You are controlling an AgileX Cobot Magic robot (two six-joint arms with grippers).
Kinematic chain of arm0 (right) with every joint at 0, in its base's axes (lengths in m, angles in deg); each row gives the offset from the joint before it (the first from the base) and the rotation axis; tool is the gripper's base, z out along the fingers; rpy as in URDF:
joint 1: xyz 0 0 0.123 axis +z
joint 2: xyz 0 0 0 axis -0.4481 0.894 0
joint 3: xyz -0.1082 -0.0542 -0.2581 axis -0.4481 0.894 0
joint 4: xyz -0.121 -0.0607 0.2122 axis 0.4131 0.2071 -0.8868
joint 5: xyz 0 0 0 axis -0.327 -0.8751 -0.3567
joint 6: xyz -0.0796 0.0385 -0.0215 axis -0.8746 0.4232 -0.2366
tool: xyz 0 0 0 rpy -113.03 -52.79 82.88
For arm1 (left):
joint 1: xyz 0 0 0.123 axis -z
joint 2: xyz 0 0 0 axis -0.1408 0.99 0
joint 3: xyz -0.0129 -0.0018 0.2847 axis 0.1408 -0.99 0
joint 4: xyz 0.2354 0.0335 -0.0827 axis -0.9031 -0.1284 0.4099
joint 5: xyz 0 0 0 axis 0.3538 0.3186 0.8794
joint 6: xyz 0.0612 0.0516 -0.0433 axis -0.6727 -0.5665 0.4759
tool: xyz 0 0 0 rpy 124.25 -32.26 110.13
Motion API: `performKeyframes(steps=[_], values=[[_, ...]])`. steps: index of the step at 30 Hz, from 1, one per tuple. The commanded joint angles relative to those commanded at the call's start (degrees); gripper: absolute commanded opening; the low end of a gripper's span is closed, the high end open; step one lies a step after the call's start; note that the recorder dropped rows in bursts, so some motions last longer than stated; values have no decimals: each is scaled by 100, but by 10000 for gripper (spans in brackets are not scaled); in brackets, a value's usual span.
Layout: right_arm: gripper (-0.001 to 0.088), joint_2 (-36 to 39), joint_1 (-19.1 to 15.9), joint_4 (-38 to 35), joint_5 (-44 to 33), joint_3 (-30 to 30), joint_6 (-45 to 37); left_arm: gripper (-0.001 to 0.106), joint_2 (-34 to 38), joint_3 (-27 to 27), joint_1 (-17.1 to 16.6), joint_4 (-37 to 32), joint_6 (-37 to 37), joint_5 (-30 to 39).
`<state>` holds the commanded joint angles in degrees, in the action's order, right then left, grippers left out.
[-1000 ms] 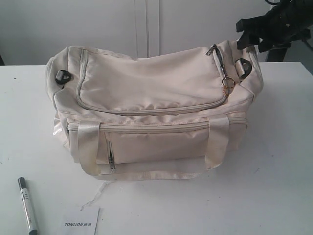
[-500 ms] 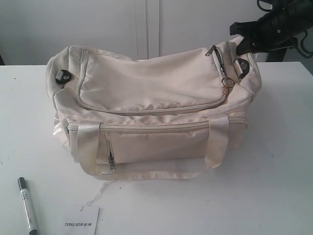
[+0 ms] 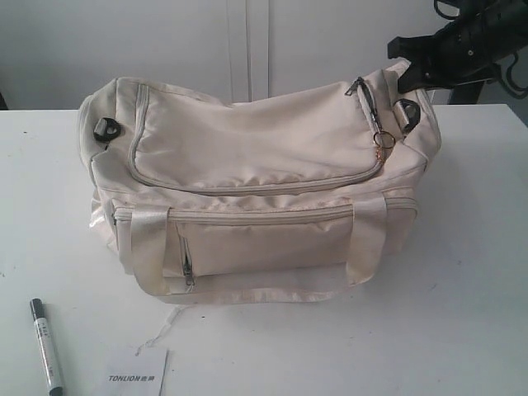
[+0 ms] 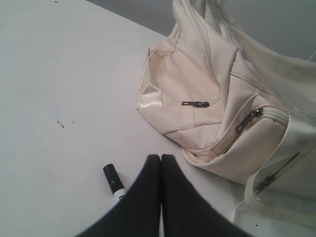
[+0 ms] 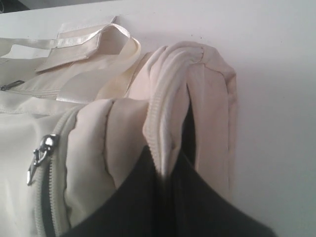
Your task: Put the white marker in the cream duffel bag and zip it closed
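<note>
From the exterior view, the right gripper [image 3: 410,76] meets the far end of the cream duffel bag [image 3: 247,157], with the white marker [image 3: 47,345] well apart from it. The left wrist view shows the left gripper [image 4: 161,160] pressed together and empty, the marker on the table well below its tips. In the right wrist view, the jaws pinch a fold of the bag.

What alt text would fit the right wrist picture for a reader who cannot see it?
The robot's black right claw pinches a raised fold of fabric at one end of the cream duffel bag. A metal zipper pull sits nearby, shiny straps lie beyond, and the white table shows behind.
</note>
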<state>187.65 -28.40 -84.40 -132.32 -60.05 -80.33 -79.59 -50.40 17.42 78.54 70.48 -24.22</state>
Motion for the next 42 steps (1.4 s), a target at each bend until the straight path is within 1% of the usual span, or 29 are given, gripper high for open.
performKeyframes(steps=[6,9,11,15,17,21,24,29,35,42], values=[[0,0,0,0,34,0,0,0,0,0,0,0,23,-592],[0,0,0,0,30,0,0,0,0,0,0,0,23,-678],[0,0,0,0,30,0,0,0,0,0,0,0,23,-612],[0,0,0,0,30,0,0,0,0,19,0,0,-11,-172],[0,0,0,0,40,0,0,0,0,169,0,0,-106,-28],[0,0,0,0,40,0,0,0,43,589,0,-12,-552,315],[0,0,0,0,40,0,0,0,351,872,0,-12,-765,555],[0,0,0,0,40,0,0,0,998,1279,0,-12,-913,567],[0,0,0,0,40,0,0,0,1882,1782,0,-12,-1383,567],[0,0,0,0,40,0,0,0,2912,2499,0,-12,-1900,644]])
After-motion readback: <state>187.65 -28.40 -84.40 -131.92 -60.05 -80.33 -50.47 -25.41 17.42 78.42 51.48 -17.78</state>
